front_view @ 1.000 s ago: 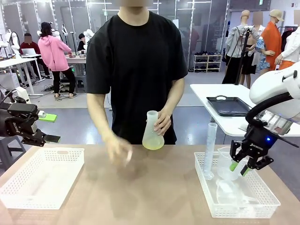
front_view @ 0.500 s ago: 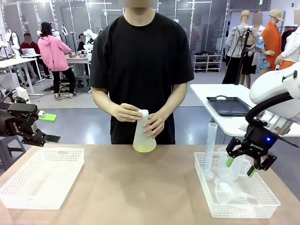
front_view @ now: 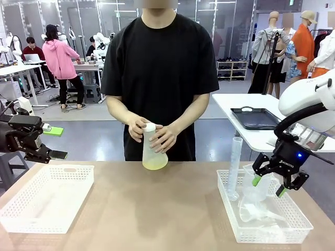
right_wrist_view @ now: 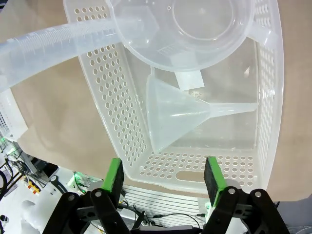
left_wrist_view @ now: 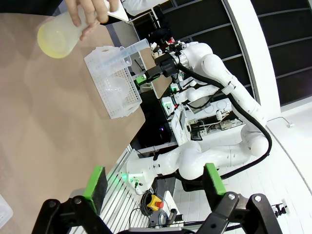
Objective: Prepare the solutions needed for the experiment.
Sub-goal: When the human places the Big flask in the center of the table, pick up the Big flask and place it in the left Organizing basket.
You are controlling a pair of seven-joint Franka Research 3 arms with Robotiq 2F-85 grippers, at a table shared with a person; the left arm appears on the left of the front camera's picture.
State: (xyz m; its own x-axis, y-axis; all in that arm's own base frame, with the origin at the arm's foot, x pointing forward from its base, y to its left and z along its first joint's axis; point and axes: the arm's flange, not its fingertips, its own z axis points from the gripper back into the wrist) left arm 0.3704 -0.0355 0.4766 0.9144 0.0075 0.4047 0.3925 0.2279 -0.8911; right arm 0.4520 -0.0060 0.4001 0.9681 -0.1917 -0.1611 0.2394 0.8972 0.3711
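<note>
The solutions are a shallow pale yellow layer in a frosted conical flask (front_view: 154,152). The person holds the flask with both hands at the table's far edge, a white stopper (front_view: 150,127) on its mouth. The left wrist view shows the flask (left_wrist_view: 57,35) far off under a hand (left_wrist_view: 87,13). My left gripper (front_view: 56,142) hangs open and empty beyond the table's left end, its pads (left_wrist_view: 95,182) wide apart. My right gripper (front_view: 268,186) is open and empty above the right basket (front_view: 261,234), fingers (right_wrist_view: 115,178) spread over the basket wall (right_wrist_view: 122,117).
The right basket holds a tall graduated cylinder (front_view: 234,167), a clear measuring jug (front_view: 252,184) and a funnel (right_wrist_view: 180,117). An empty white basket (front_view: 47,201) sits at the table's left. Bare tabletop lies between the baskets. A black tray (front_view: 255,118) rests on another table behind.
The person lowered the flask, brought it left, and put a white stopper on its mouth, both hands now on it. My right gripper opened wider over the basket. The left arm stayed still.
</note>
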